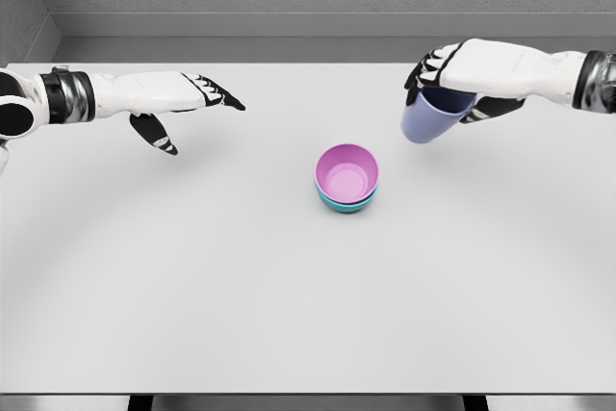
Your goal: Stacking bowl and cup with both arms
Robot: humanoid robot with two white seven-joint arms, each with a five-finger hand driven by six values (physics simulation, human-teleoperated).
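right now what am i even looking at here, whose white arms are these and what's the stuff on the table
This is a simulator's render, seen from a camera on a humanoid robot's head, looking down at its own two white arms over a pale table.

The left hand comes in from the picture's left; its fingers are spread and it holds nothing.

The right hand comes in from the right and grips a bluish-purple cup, lifted off the table and tilted.

Near the middle of the table a pink bowl sits nested inside a teal bowl, of which only the lower edge shows. The cup is up and to the right of the bowls, not touching them.
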